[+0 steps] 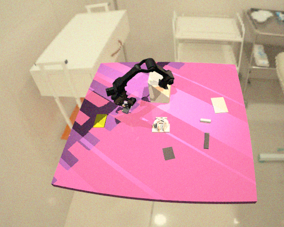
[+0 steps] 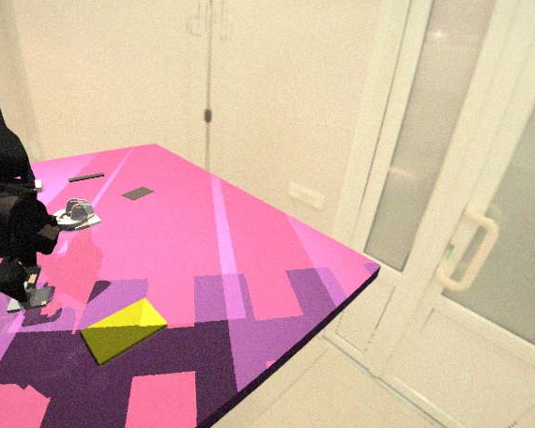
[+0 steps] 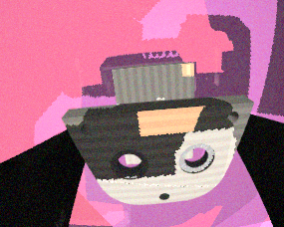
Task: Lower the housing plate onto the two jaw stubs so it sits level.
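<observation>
My gripper (image 3: pixel 159 125) (image 1: pixel 125 104) is shut on the housing plate (image 3: pixel 140 171), gripping it by its two side edges. In the wrist view the plate has two large round holes and a small hole near its rounded edge, with a grey ribbed block at its far side. In the exterior view the held plate (image 2: pixel 39 298) is low over the table, beside its shadow. The white base (image 1: pixel 154 130) (image 2: pixel 93 221) with the curved jaws (image 1: pixel 161 123) (image 2: pixel 79 209) stands away from the gripper, to its right in the top view. The pins and stubs are too small to make out.
A yellow block (image 1: pixel 100 120) (image 2: pixel 123 324) lies near the gripper. A grey tile (image 1: pixel 169 153) (image 2: pixel 138 192), a dark strip (image 1: pixel 206 141) (image 2: pixel 86 177), a small white bar (image 1: pixel 205 120) and a cream tile (image 1: pixel 219 105) lie farther off. A pale box (image 1: pixel 160 98) stands below the arm.
</observation>
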Action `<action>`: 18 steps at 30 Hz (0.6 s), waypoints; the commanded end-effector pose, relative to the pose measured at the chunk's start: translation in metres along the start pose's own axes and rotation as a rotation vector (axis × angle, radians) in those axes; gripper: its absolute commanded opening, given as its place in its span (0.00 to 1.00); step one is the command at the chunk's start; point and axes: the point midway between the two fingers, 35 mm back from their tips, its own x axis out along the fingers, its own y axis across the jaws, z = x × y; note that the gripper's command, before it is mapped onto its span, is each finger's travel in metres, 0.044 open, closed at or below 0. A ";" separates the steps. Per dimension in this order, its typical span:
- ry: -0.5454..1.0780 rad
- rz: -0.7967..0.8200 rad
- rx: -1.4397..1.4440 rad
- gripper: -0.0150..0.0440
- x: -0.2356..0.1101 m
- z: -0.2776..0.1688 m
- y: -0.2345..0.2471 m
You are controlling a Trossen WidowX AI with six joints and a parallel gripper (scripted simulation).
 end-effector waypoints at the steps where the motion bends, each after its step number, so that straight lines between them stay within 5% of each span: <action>1: -0.006 -0.010 -0.005 0.85 -0.016 0.002 -0.002; 18: -0.007 -0.010 0.016 0.85 -0.051 0.001 0.001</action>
